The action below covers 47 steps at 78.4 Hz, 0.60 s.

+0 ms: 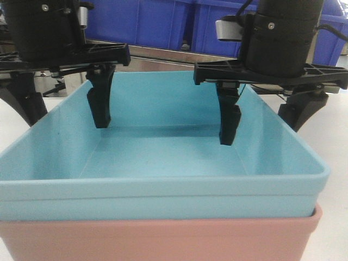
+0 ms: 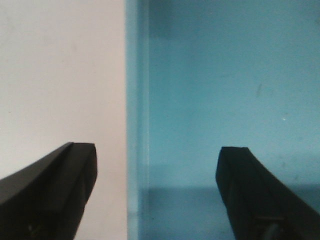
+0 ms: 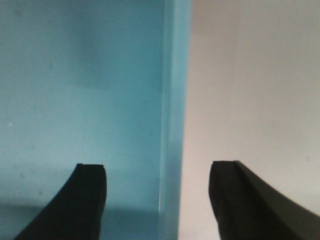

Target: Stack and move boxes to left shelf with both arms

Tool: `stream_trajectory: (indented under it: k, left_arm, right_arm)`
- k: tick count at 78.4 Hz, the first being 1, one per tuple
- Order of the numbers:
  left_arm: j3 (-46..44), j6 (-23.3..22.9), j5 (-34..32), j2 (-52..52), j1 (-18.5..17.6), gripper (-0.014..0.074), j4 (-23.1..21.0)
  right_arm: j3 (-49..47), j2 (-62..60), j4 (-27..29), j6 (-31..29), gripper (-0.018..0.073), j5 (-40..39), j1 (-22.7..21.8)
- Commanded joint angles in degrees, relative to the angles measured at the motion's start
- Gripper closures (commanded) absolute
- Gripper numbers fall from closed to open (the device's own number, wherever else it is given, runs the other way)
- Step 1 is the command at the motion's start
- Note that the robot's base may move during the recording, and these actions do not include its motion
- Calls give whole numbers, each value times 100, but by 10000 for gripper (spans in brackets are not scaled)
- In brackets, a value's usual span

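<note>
The light sky-blue box (image 1: 163, 157) sits nested in the pale pink box (image 1: 163, 239), close to the camera on the white table. My left gripper (image 1: 65, 117) is open and straddles the blue box's left wall, with one finger (image 1: 100, 103) inside and one outside. My right gripper (image 1: 262, 130) is open and straddles the right wall, with one finger (image 1: 229, 117) inside. In the left wrist view the rim (image 2: 137, 100) runs between the open gripper (image 2: 157, 155). In the right wrist view the rim (image 3: 175, 100) runs between the open gripper (image 3: 160, 167). Neither touches the wall. The left shelf is out of view.
Large dark blue bins (image 1: 163, 22) stand behind the boxes, above a strip of steel (image 1: 157, 58). White table (image 1: 331, 141) shows on both sides of the stack, and also in the wrist views (image 2: 60, 75) (image 3: 250, 90).
</note>
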Motion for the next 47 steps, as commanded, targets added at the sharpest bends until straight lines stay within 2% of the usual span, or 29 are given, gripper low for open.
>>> stream_trajectory:
  k: [1, 47]
  left_arm:
    - [-171, 40, -104, -131, -1, 192, -63]
    - [-125, 54, -61, 26, -1, 192, 33]
  right_arm:
    - [-170, -240, -27, 40, 60, -177, -7]
    - [-170, 30, -27, 19, 60, -165, -7]
